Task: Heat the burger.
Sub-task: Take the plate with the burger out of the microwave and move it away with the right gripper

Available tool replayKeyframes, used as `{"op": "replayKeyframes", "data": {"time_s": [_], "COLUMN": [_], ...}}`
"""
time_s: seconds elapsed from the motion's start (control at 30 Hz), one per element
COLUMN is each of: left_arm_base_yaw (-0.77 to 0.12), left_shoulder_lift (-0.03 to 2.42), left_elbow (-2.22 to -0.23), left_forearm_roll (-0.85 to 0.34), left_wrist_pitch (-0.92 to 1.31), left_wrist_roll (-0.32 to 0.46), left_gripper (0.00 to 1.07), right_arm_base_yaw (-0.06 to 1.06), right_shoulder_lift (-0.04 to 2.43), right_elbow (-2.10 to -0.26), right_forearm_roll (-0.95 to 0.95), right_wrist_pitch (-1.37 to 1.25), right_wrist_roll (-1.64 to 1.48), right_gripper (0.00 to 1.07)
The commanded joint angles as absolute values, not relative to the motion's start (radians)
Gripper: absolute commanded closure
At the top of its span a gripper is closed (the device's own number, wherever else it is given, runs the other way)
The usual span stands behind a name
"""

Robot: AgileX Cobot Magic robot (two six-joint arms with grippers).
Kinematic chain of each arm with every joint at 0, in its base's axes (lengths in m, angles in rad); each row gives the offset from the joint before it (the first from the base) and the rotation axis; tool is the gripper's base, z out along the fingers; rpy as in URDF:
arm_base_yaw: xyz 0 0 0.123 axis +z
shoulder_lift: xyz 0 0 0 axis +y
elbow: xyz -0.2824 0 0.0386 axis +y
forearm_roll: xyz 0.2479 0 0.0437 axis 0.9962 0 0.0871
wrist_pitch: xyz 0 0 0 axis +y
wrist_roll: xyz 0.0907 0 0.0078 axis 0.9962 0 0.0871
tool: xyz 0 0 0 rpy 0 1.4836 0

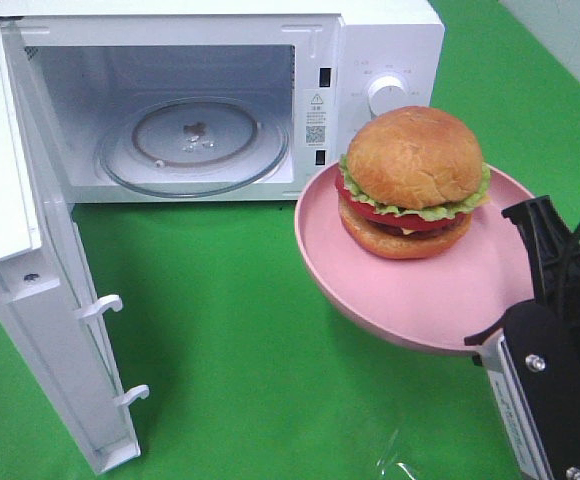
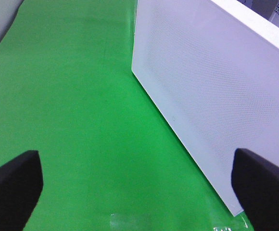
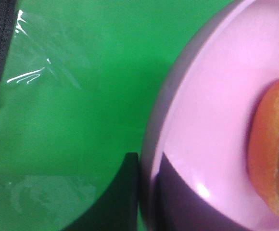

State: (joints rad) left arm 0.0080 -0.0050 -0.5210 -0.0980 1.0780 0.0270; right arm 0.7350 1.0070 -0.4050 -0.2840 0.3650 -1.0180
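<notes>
Where: in front of the open microwave [image 1: 270, 90], off its right side, the burger [image 1: 413, 183] sits on a pink plate [image 1: 410, 290] held up above the green table [image 1: 240, 330].
Burger look: glossy golden-brown top bun, frilly green lettuce, a red tomato slice, a dark patty and a bottom bun (the stack is intact).
Burger axis: round, so no long side; it stands upright, top bun up, sitting toward the plate's far side.
Plate: tilted a little, its near rim pinched by the right gripper [image 3: 146, 192]; the wrist view shows one dark finger under the rim and one over it.
Right gripper: clamped on the plate's edge.
Left gripper [image 2: 139, 187]: jaws spread wide, holding nothing, over bare green cloth just beside the microwave door [image 2: 216, 96].
Microwave: door swung fully open to the left; the glass turntable [image 1: 192, 145] carries what may be crumbs, too small to tell.
</notes>
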Motion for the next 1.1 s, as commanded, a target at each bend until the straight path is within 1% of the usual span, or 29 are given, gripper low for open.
{"op": "replayKeyframes", "data": {"time_s": [0.03, 0.17, 0.2, 0.23, 0.27, 0.3, 0.33, 0.4, 0.43, 0.53, 0.7, 1.07, 1.1], "left_arm_base_yaw": [0.010, 0.010, 0.010, 0.010, 0.010, 0.010, 0.010, 0.010, 0.010, 0.010, 0.010, 0.010, 0.010], "left_shoulder_lift": [-0.021, -0.021, -0.021, -0.021, -0.021, -0.021, -0.021, -0.021, -0.021, -0.021, -0.021, -0.021, -0.021], "left_elbow": [-0.519, -0.519, -0.519, -0.519, -0.519, -0.519, -0.519, -0.519, -0.519, -0.519, -0.519, -0.519, -0.519], "left_forearm_roll": [-0.099, -0.099, -0.099, -0.099, -0.099, -0.099, -0.099, -0.099, -0.099, -0.099, -0.099, -0.099, -0.099], "left_wrist_pitch": [1.069, 1.069, 1.069, 1.069, 1.069, 1.069, 1.069, 1.069, 1.069, 1.069, 1.069, 1.069, 1.069], "left_wrist_roll": [0.028, 0.028, 0.028, 0.028, 0.028, 0.028, 0.028, 0.028, 0.028, 0.028, 0.028, 0.028, 0.028], "left_gripper": [0.07, 0.07, 0.07, 0.07, 0.07, 0.07, 0.07, 0.07, 0.07, 0.07, 0.07, 0.07, 0.07], "right_arm_base_yaw": [0.734, 0.734, 0.734, 0.734, 0.734, 0.734, 0.734, 0.734, 0.734, 0.734, 0.734, 0.734, 0.734], "right_shoulder_lift": [0.959, 0.930, 0.917, 0.917, 0.910, 0.910, 0.907, 0.907, 0.907, 0.907, 0.907, 0.907, 0.907], "right_elbow": [-0.390, -0.366, -0.354, -0.354, -0.344, -0.344, -0.335, -0.333, -0.333, -0.333, -0.333, -0.333, -0.333], "right_forearm_roll": [-0.301, -0.342, -0.382, -0.382, -0.433, -0.433, -0.482, -0.506, -0.563, -0.585, -0.691, -0.781, -0.793], "right_wrist_pitch": [0.363, 0.411, 0.427, 0.427, 0.438, 0.438, 0.461, 0.472, 0.493, 0.502, 0.555, 0.675, 0.708], "right_wrist_roll": [-0.986, -0.938, -0.883, -0.883, -0.816, -0.816, -0.729, -0.683, -0.571, -0.529, -0.311, -0.010, 0.057], "right_gripper": [1.07, 1.07, 1.07, 1.07, 1.07, 1.07, 1.07, 1.07, 1.07, 1.07, 1.07, 1.07, 1.07]}}
